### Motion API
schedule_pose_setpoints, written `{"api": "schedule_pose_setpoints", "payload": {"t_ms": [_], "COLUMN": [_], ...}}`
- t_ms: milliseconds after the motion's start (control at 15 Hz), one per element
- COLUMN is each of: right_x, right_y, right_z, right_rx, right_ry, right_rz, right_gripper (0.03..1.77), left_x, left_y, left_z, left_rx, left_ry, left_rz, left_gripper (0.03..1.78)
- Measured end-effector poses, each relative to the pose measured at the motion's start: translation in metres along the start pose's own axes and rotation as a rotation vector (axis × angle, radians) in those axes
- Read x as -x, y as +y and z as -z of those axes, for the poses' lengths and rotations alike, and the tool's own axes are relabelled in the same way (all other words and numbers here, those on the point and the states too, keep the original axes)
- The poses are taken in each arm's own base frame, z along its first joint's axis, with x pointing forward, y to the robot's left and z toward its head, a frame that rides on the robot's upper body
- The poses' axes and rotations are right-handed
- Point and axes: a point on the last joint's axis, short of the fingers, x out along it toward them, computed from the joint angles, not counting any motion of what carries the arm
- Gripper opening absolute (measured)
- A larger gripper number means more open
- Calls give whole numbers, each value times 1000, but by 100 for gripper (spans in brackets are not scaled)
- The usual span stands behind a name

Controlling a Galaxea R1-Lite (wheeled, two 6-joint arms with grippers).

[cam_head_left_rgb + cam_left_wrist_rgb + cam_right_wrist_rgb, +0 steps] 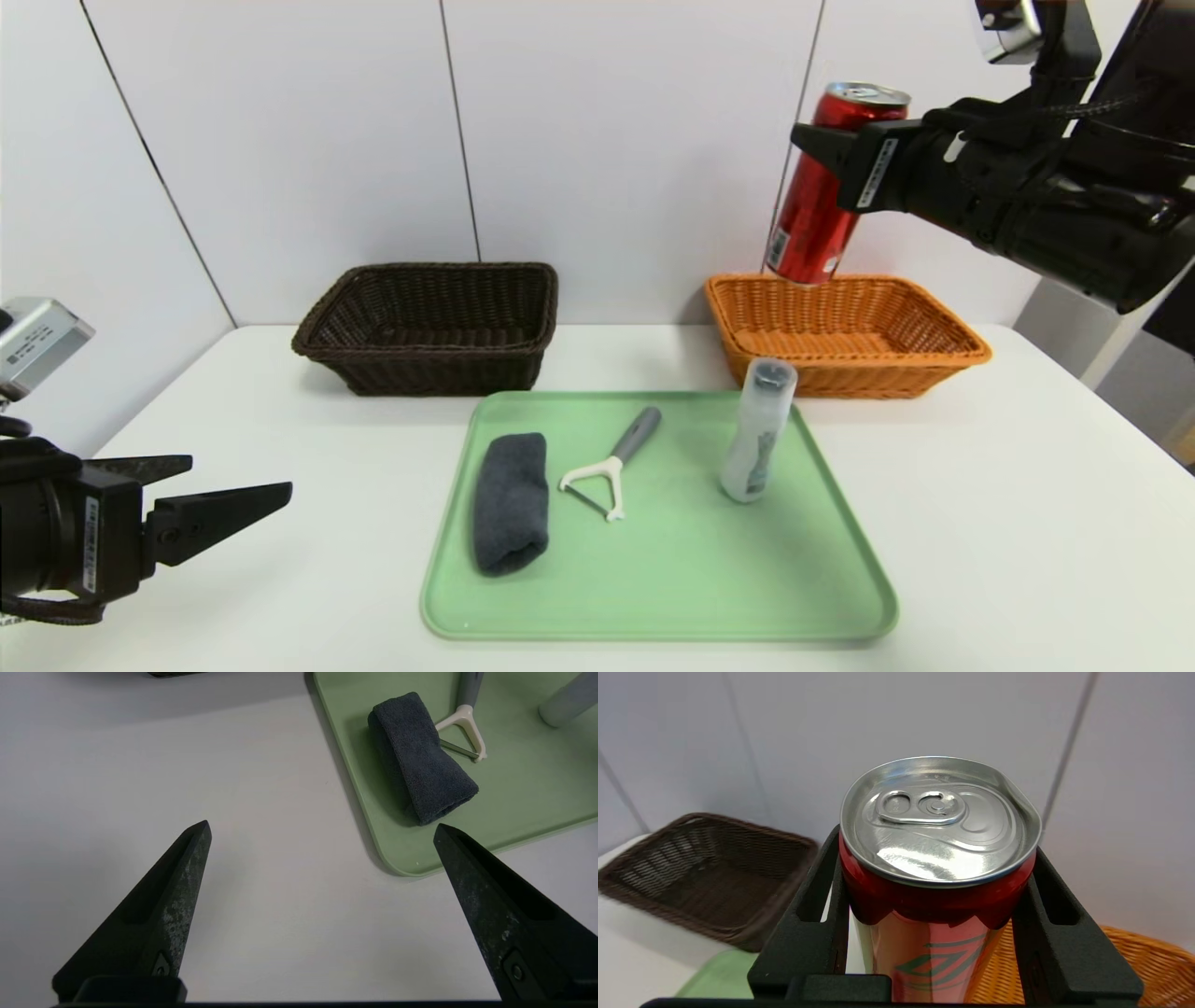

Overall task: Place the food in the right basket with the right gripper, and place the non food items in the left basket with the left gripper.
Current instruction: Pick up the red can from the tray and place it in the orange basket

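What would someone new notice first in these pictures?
The red can stands out first, held in the air by the right gripper over the near-left corner of the orange basket. Next comes the green tray in the middle of the table, with a grey cloth, a peeler and a white bottle on it. The left gripper waits open at the near left.

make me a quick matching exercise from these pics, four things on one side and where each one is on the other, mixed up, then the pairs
Things:
1. red can
2. rolled grey cloth
3. white bottle
4. brown basket

Places:
A. standing at the tray's right side
B. on the table, left of the orange basket
C. lying at the green tray's left side
D. gripped by the right gripper, above the orange basket

Pairs: 1-D, 2-C, 3-A, 4-B
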Motion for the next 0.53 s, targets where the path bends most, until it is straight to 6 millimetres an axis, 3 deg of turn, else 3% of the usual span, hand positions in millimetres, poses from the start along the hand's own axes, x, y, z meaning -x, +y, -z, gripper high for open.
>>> {"api": "schedule_pose_setpoints", "payload": {"t_ms": [533], "right_x": [-36], "right_y": [-75], "right_z": [35], "right_rx": [32], "right_ry": [79], "right_rz": [228], "right_gripper": [93], "left_x": [-2], "left_y": [1], "left_z": [2], "left_rx": [4], "left_ry": [13], "left_rz": [0], "left_gripper": [169]}}
